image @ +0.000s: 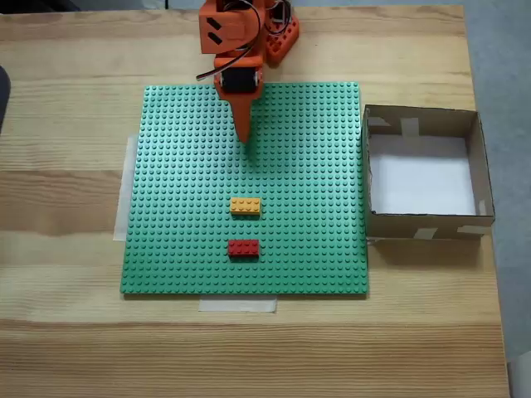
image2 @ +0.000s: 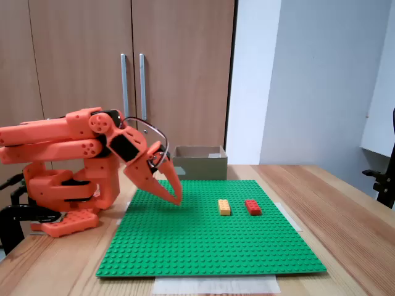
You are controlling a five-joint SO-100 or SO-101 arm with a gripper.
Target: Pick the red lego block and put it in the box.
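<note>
Your hand point(image2: 174, 196) hangs over the baseplate point(image: 182, 240), fingers pressed together, well apart from the red block point(image: 243, 247); box point(image: 425, 227) beside plate.

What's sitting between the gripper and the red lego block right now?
The yellow-orange brick lies on the green baseplate almost directly between the gripper and the red lego block. Nothing stands between the red block and the box.

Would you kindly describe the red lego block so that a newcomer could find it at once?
In a fixed view from above, find the green baseplate on the wooden table. Two small bricks lie on it, apart; the red lego block is the one nearer the plate's bottom edge. Its neighbour, the yellow brick, matches it in size, not colour.
</note>
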